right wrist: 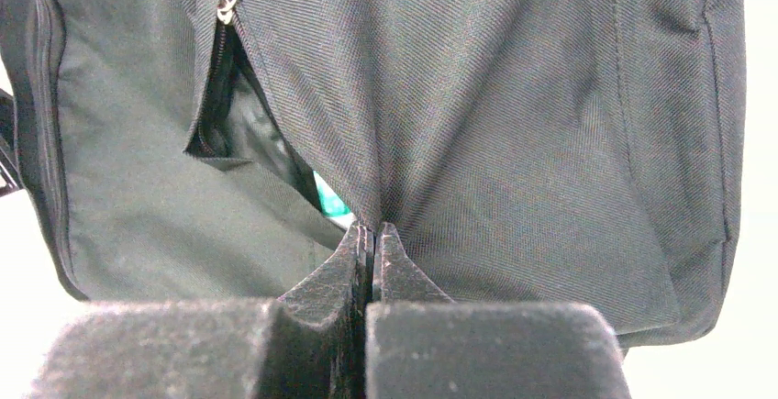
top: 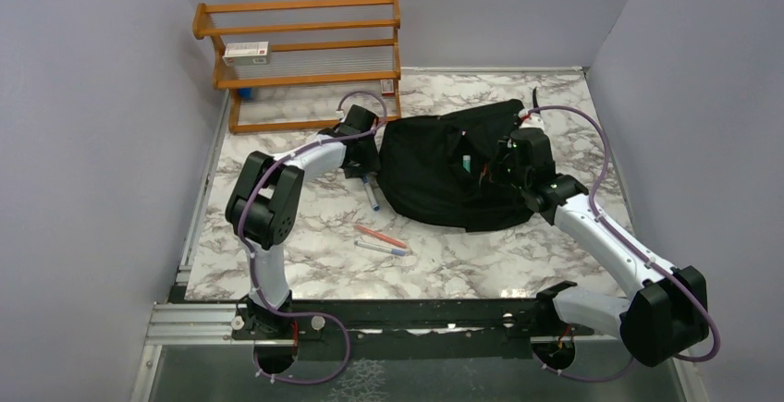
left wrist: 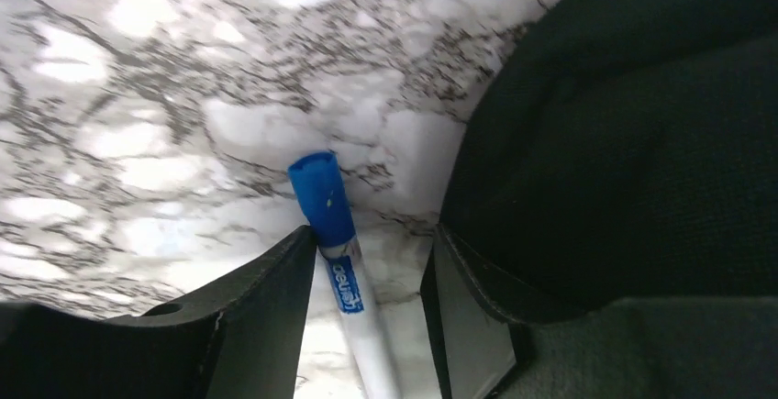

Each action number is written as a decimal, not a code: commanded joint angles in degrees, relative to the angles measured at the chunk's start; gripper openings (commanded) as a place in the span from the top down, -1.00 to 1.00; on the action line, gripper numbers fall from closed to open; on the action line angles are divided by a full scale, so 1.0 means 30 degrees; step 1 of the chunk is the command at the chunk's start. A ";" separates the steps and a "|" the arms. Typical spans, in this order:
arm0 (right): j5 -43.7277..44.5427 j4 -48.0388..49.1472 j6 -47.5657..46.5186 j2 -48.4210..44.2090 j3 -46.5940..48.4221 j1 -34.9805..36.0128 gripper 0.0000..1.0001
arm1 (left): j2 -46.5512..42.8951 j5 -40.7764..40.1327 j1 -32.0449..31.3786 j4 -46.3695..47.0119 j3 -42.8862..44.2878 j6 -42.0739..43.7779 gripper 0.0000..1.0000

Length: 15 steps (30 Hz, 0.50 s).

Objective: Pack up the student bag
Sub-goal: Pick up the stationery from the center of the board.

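Left wrist: straddles blue-capped marker point(left wrist: 323, 193) on bench point(top: 462, 263) with left hand point(left wrist: 369, 238) parted, just beside student bag point(top: 434, 166) mid-bench; pinches bag fabric by zipper opening point(right wrist: 216, 96) with right hand point(right wrist: 372, 234), probably keeping it open for packing.

Lower middle of the left wrist view: a marker point(left wrist: 347, 282) carries a short white word on a blue band, too blurred to read. Upper left of the top view: a box point(top: 246, 50) on a rack point(top: 305, 5) bears a red-and-white label, its print too small.
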 commanded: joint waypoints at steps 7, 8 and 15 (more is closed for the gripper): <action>0.0811 -0.0819 -0.0264 -0.0478 -0.0430 0.0057 0.99 | -0.0077 -0.0549 -0.1861 -0.2015 -0.2321 -0.1390 0.02; 0.0807 -0.0813 -0.0276 -0.0454 -0.0421 0.0042 0.99 | -0.0195 -0.0584 -0.1894 -0.2074 -0.2525 -0.1352 0.03; 0.0549 -0.0670 -0.0234 -0.0252 -0.0285 0.0057 0.99 | 0.0013 -0.0973 -0.2250 -0.2071 -0.2957 -0.0865 0.15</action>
